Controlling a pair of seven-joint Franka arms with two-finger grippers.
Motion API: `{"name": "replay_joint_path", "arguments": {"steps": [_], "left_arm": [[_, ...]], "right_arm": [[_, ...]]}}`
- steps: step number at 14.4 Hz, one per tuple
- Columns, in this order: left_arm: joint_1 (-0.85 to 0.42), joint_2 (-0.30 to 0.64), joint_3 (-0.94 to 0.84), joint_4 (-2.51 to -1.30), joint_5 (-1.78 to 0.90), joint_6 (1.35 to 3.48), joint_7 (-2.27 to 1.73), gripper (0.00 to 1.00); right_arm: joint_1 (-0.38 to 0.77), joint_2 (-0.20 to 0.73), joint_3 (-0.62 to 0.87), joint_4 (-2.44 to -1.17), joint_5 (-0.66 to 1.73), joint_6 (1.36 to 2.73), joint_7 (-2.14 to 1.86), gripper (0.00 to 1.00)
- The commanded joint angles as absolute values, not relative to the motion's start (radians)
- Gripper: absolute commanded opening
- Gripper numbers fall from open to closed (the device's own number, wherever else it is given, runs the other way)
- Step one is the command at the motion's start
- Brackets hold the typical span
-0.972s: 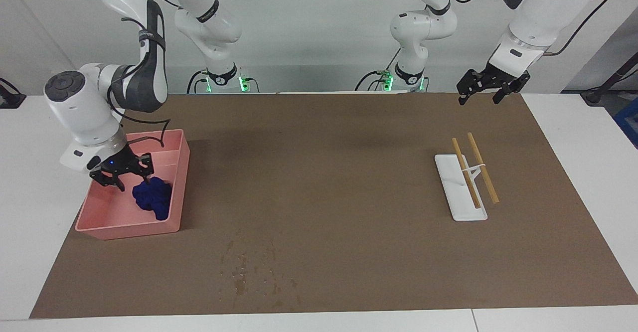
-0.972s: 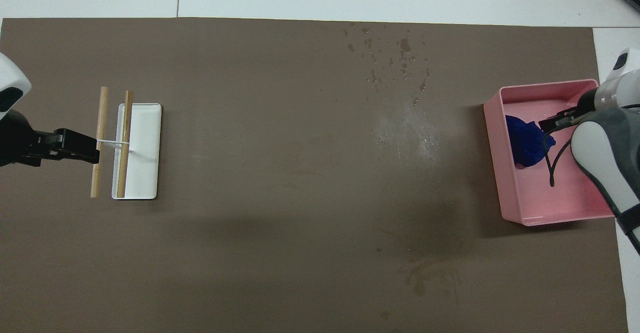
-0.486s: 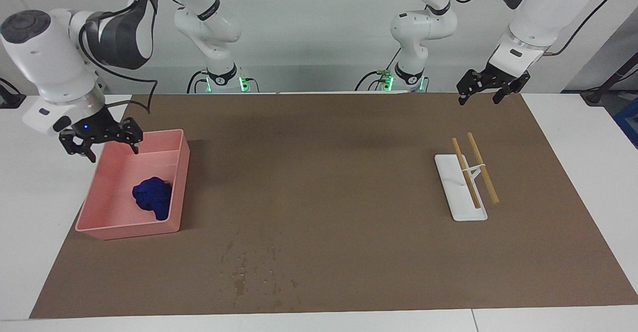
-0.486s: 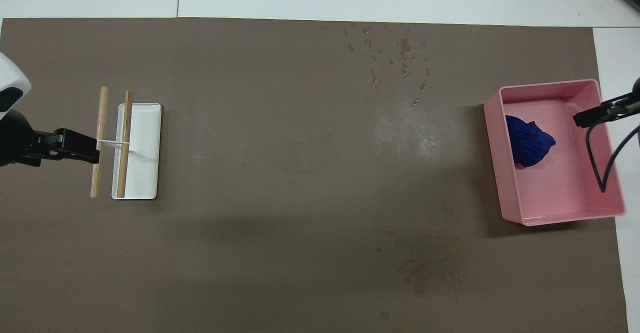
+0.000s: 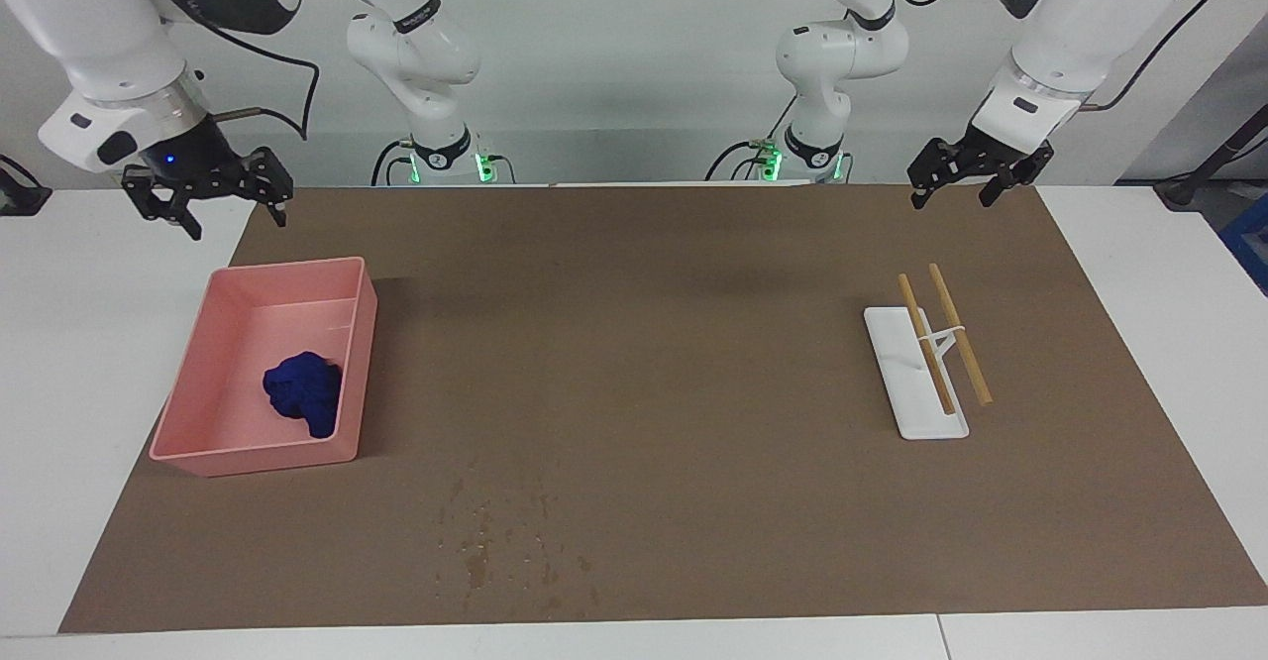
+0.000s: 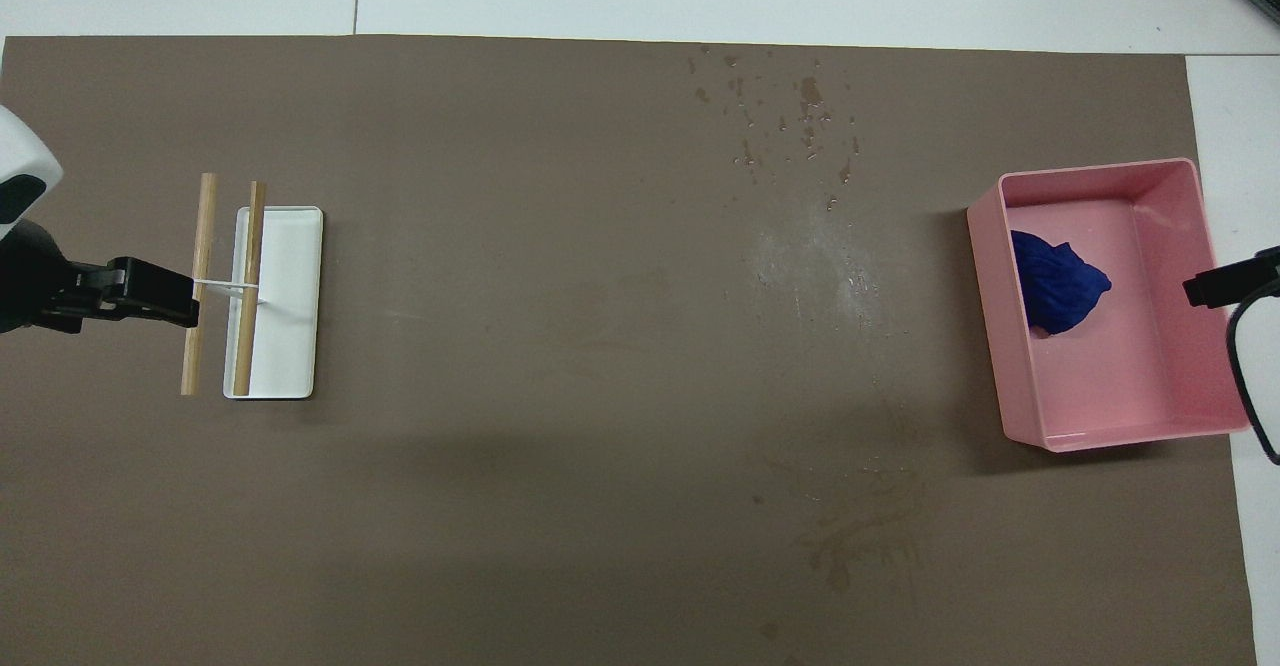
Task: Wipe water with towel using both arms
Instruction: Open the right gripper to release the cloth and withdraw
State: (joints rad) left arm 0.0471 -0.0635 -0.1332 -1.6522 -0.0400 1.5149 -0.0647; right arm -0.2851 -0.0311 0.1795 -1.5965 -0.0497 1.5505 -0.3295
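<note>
Towel (image 5: 303,393) bunched inside pink tray (image 5: 220,459), at right arm's end of tabletop (image 5: 59,373), against tray wall toward table middle; nothing touching it

Water (image 5: 505,539): dark specks on brown mat (image 5: 654,363) at edge farthest from robots, beside tray

Right claw (image 5: 206,206) raised over mat corner on robot side of tray, fingers apart, empty

Left claw (image 5: 966,182) up over mat edge near white rack (image 5: 909,383) with two wooden sticks (image 5: 941,338); fingers look apart, empty; arm waiting

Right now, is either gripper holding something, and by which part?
Nothing is held. The right gripper and the left gripper are both open and empty in the air; the towel lies loose in the pink tray.
</note>
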Motion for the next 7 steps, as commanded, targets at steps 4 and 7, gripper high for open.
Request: {"name": "replay_joint_path", "arguments": {"steps": [4,7], "left_arm": [[0.037,-0.080,-0.121,-1.660,-0.046,1.502,-0.060,1.00],[0.037,-0.080,-0.121,-1.660,-0.046,1.502,-0.060,1.00]], "right_arm": [[-0.196,-0.138,0.189,-1.632,-0.017,1.434,-0.128,1.00],[-0.179,-0.140,0.195,-1.644,-0.009,1.480,-0.115,1.00]]}}
